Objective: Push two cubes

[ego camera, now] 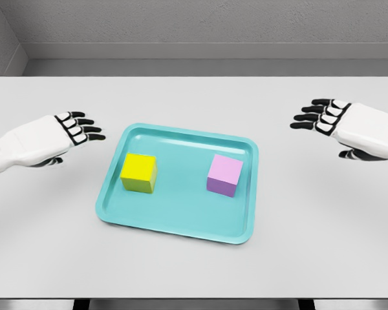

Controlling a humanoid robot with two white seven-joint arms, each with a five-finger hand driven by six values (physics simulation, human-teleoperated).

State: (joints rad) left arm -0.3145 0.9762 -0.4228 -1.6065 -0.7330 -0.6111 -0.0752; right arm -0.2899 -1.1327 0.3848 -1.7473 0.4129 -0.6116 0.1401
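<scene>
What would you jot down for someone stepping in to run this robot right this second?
Left hand: open, holding nothing, outside the teal tray's left edge.
Right hand: open, holding nothing, well off to the tray's right.
Teal tray: on the white table, holding both cubes.
Yellow cube: left part of the tray. Pink cube: right part. They sit apart.
Done: no hand touches a cube.
Left: push both cubes.

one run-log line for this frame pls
left robot hand open, off tray | right robot hand open | yellow cube, pink cube untouched
</scene>
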